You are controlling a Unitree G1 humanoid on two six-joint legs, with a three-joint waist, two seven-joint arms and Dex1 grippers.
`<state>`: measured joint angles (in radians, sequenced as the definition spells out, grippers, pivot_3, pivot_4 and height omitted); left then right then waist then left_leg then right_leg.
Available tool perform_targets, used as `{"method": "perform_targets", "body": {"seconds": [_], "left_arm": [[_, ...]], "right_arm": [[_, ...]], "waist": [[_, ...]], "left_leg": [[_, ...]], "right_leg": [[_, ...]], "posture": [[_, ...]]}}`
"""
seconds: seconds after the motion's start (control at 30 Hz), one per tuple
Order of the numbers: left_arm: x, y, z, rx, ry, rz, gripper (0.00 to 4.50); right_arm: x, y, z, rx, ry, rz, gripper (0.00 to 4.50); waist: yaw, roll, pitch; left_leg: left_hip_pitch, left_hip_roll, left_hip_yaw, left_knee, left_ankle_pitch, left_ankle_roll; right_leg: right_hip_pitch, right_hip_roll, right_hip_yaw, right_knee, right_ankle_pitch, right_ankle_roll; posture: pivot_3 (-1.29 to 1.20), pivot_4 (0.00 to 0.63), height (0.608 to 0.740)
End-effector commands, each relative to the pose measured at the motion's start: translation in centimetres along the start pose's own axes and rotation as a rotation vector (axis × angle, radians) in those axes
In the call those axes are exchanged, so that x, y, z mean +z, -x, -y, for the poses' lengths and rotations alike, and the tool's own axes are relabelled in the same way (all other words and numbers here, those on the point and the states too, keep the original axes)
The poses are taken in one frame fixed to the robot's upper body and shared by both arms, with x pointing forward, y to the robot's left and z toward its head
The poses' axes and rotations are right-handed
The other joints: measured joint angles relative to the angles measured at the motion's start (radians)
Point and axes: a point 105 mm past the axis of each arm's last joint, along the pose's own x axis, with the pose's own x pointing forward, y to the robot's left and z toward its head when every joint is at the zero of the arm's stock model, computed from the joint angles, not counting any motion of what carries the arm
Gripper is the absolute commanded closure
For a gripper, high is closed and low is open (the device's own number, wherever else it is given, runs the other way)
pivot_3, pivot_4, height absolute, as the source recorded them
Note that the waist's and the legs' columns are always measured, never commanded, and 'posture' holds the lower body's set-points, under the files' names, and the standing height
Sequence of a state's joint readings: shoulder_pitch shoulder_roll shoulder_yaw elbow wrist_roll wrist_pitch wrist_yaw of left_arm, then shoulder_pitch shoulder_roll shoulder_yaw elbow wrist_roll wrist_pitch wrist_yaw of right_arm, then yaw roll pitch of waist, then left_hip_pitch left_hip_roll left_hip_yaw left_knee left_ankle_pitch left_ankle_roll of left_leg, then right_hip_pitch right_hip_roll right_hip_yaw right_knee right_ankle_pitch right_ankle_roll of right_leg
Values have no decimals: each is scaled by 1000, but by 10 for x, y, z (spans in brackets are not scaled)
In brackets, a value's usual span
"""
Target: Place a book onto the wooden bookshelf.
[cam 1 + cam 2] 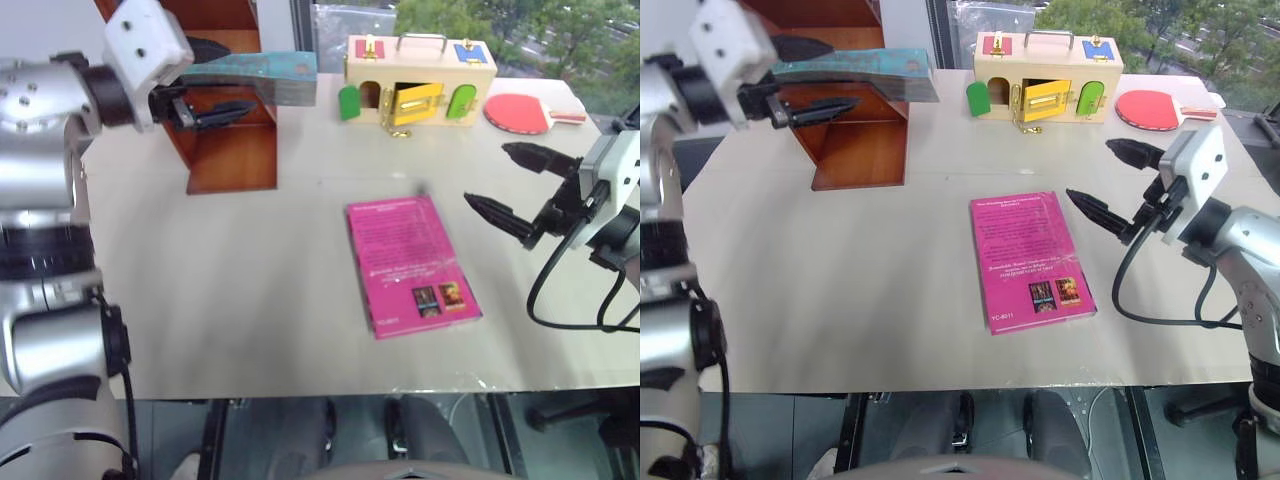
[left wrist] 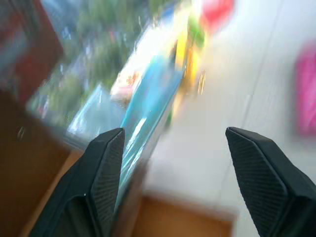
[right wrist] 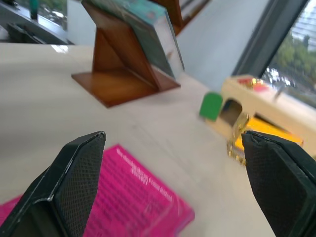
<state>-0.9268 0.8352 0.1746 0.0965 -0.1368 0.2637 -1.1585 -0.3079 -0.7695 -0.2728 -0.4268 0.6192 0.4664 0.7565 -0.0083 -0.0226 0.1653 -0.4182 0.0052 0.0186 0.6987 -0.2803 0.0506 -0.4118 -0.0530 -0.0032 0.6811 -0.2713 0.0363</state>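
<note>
Book: the teal-blue book (image 1: pixel 262 72) lies flat on a board of the wooden bookshelf (image 1: pixel 232 150), one end jutting past its edge.
My left gripper (image 1: pixel 212 110): jaws apart, empty, at the book's left end.
My right gripper (image 1: pixel 515 185): jaws wide, empty, beside the pink book (image 1: pixel 410 262) on the table (image 1: pixel 250 290).

Magenta-pink book (image 1: pixel 411 262) lies flat mid-table (image 1: pixel 250 290), cover up. Pale wooden box (image 1: pixel 420 80) with coloured doors at far edge, yellow door ajar. Red paddle (image 1: pixel 522 112) just beside box.
</note>
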Motion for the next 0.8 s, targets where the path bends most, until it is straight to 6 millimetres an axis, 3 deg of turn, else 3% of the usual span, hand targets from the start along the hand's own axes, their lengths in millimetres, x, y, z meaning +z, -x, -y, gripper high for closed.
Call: {"method": "perform_targets", "body": {"seconds": [0.03, 0.07, 0.2, 0.37, 0.43, 0.57, 0.7, 0.8], "left_arm": [[33, 0, 31, 91, 261, 275, 1085], [27, -6, 43, 95, 351, 292, 1085], [2, -28, 96, 60, 582, 269, 104], [-35, -41, 138, 121, 691, 167, 104], [-50, -35, 152, 130, 708, 135, 104], [-77, -5, 168, 91, 719, 53, 104], [-95, 24, 162, 66, 710, -27, 104], [-98, 36, 161, 12, 697, -57, 104]], "right_arm": [[-3, 13, 4, -44, 2, -53, 0], [-9, 14, 3, -45, -42, -65, 0], [-36, 25, 0, -79, -87, -171, 0], [-62, 48, -10, -112, -59, -283, 0], [-67, 62, -16, -114, -64, -319, 0], [-69, 97, -27, -152, -78, -395, 0], [-70, 126, -33, -201, -94, -459, 0], [-71, 134, -35, -216, -108, -480, 0]], "waist": [[4, 2, -1], [7, 3, -2], [10, 2, -2], [20, 3, -2], [22, 4, -3], [22, 5, -3], [22, 5, -3], [22, 6, -3]], "left_leg": [[0, 0, -1, 3, 0, 0], [2, 0, -1, 3, 0, 0], [7, 0, -1, 5, 0, 1], [8, 0, 0, 5, -2, 4], [9, 0, 1, 5, -2, 4], [9, 0, 1, 4, -2, 4], [11, 1, 2, 4, -3, 4], [23, 2, 1, 3, -3, 5]], "right_leg": [[1, 1, 0, 2, 1, 1], [3, 0, 0, 2, 1, 1], [6, 1, 0, 6, 2, 2], [6, 2, 2, 10, 2, 2], [6, 2, 3, 10, 2, 2], [6, 2, 4, 9, 1, 1], [7, 2, 3, 8, 1, 1], [21, 2, 3, 4, -1, -2]], "posture": [[0, 150, 740], [0, 150, 740], [0, 150, 740], [0, 150, 740], [0, 150, 740], [0, 150, 740], [0, 150, 740], [0, 150, 740]]}}
